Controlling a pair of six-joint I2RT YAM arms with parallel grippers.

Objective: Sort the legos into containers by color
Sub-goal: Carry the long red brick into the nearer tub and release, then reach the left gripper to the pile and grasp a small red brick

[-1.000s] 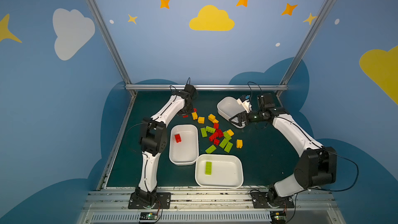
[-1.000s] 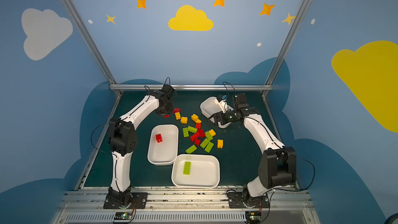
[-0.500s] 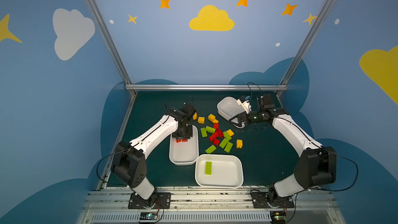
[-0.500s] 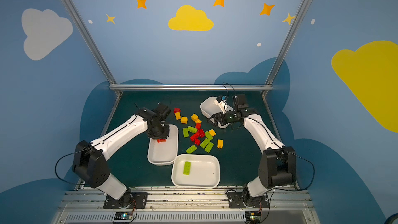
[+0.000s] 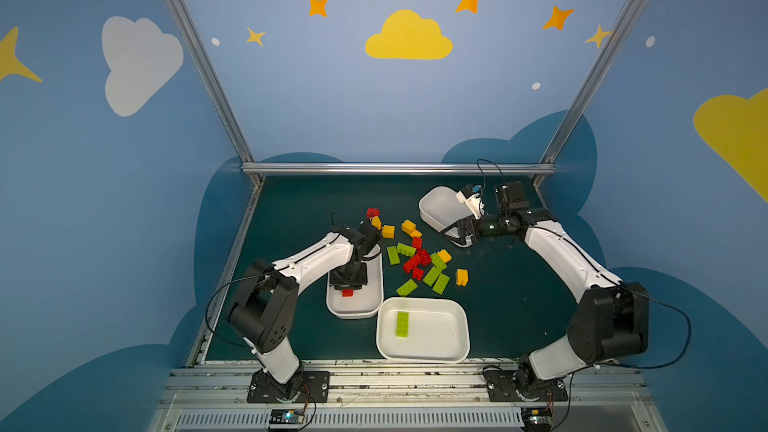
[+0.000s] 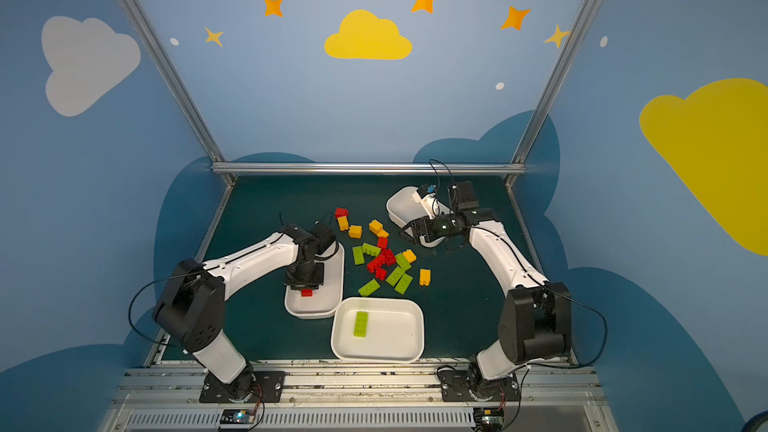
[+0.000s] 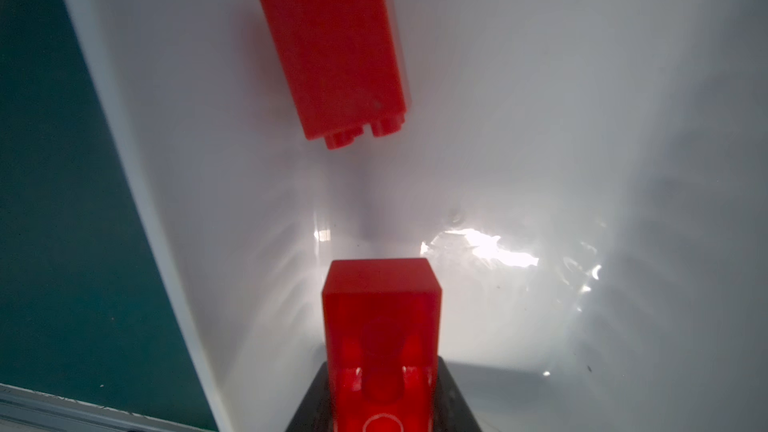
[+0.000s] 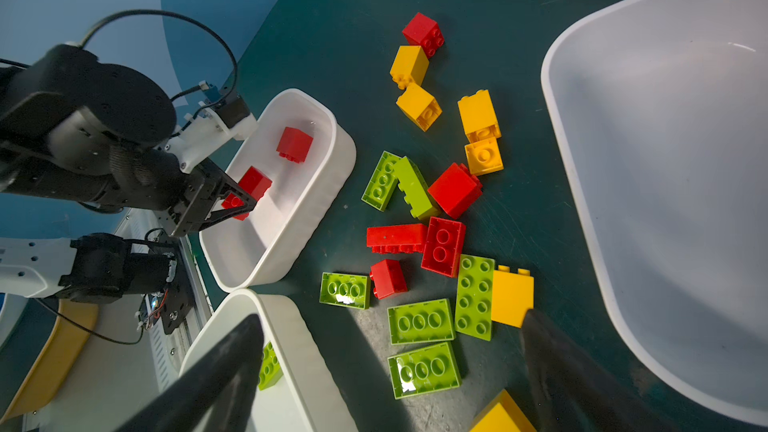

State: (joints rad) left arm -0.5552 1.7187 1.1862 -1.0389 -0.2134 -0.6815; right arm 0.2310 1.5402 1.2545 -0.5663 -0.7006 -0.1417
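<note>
Two red legos: loose red lego lies in the container, left of frame centre; held red lego sits clamped in left gripper above it, while right gripper gapes. Dropped from height, it might bounce out.

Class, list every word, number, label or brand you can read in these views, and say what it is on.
No readable text anywhere.
Studs of the red, green and yellow plastic bricks: nothing legible.
White plastic tubs: plain.
Blue walls: only clouds and stars.
Small circuit boards at the front: too small to read.
</note>
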